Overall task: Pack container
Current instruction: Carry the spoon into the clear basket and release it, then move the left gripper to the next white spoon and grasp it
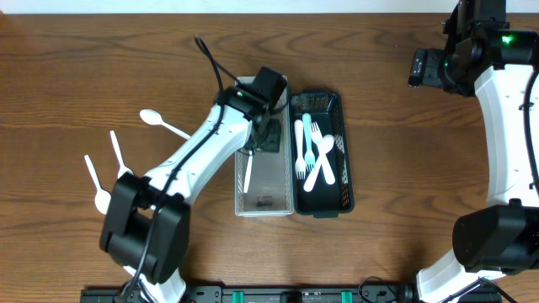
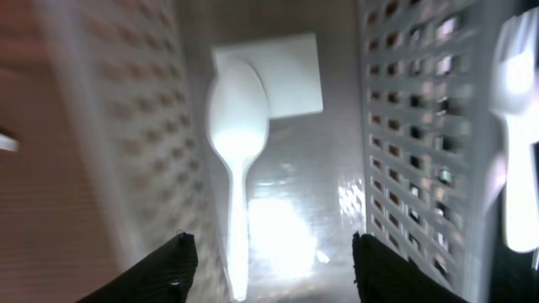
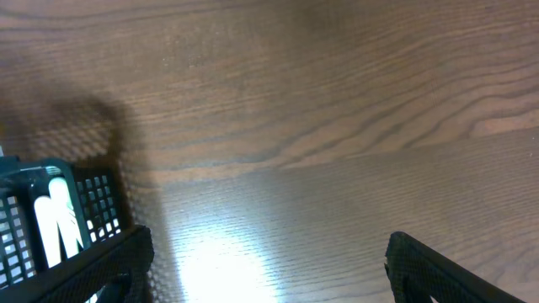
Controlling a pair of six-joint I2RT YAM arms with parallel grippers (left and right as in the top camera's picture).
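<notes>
We see the left gripper [image 2: 274, 257] from its wrist camera with its two dark fingers [image 2: 173, 269] spread wide and grasping nothing. It points down into a pale basket [image 2: 126, 126] with perforated walls. Between the fingers, nearer the left one, a white spoon [image 2: 237, 126] lies flat on the basket floor. Its bowl rests partly on a white label [image 2: 295, 71], on which we can read no writing.

Through the basket's right wall a blurred white utensil [image 2: 515, 126] shows in the neighbouring container. From overhead, that neighbour is a dark green basket [image 1: 347, 181] touching the pale one along its long side. It holds two white forks, a light blue fork and a white spoon. The left arm [image 1: 189, 160] crosses over the pale basket and hides its upper part.

On the wooden table [image 1: 404, 168], to the left of the arm, lie a loose spoon [image 1: 158, 120], a fork [image 1: 118, 153] and another utensil [image 1: 97, 187], each apart from the others.

The right gripper [image 3: 269, 273] hangs over bare wood, well away from both baskets. Its fingers [image 3: 93, 269] are parted and hold nothing.
</notes>
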